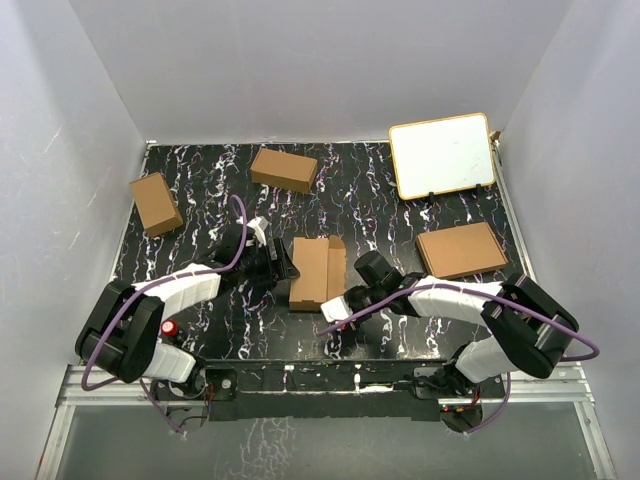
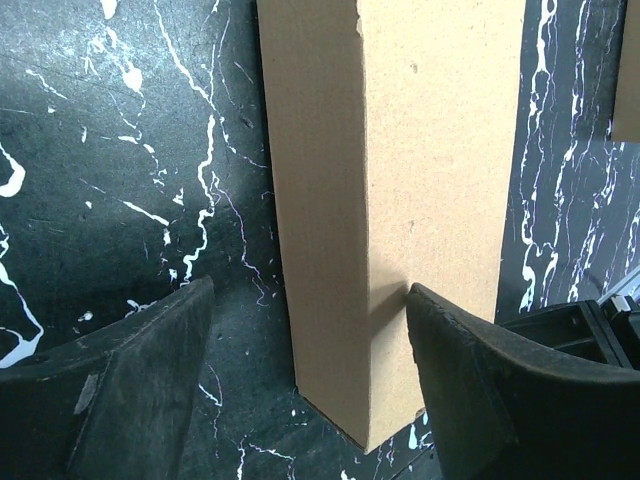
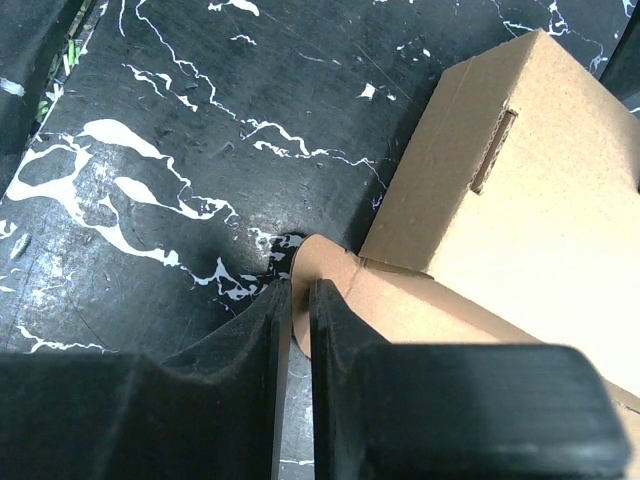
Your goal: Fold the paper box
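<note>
The paper box (image 1: 315,272) lies mid-worktop (image 1: 215,185), plain brown, no print to read. The right tool (image 3: 300,292) is pinched tight on a thin flap at its near end, and the left tool (image 2: 310,292) gapes wide around its left side. Two shorter cartons (image 1: 156,203) (image 1: 284,169) sit far left, with one sheet pile (image 1: 461,250) right and one blank whiteboard (image 1: 441,156) far right.
</note>
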Tool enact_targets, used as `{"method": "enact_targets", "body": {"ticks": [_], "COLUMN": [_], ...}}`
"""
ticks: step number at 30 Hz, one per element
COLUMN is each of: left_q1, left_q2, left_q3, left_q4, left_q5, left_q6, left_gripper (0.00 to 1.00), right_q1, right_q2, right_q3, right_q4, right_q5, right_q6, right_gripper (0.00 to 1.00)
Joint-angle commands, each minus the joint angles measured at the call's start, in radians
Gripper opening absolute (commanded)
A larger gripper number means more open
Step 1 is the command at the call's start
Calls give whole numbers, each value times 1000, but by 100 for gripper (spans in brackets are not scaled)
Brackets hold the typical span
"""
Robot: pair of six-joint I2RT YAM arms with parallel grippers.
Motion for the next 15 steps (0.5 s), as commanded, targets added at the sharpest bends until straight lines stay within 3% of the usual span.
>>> {"method": "enact_targets", "body": {"ticks": [1, 9, 15], "left_q1": [-6, -6, -6], "left_q2": [-11, -26, 3], "left_q3": [17, -4, -11], "left_q4": [3, 67, 68], "left_q5": [30, 88, 103], "left_q6": [11, -22, -16], "left_gripper": [74, 74, 65], "right_q1": [-17, -31, -49], "right_q2": [3, 7, 9], "right_q3": [22, 37, 56], "right_q4": [33, 21, 16], "right_q5": [-25, -28, -26], "right_q6": [22, 50, 111], "right_gripper": [15, 13, 13]}}
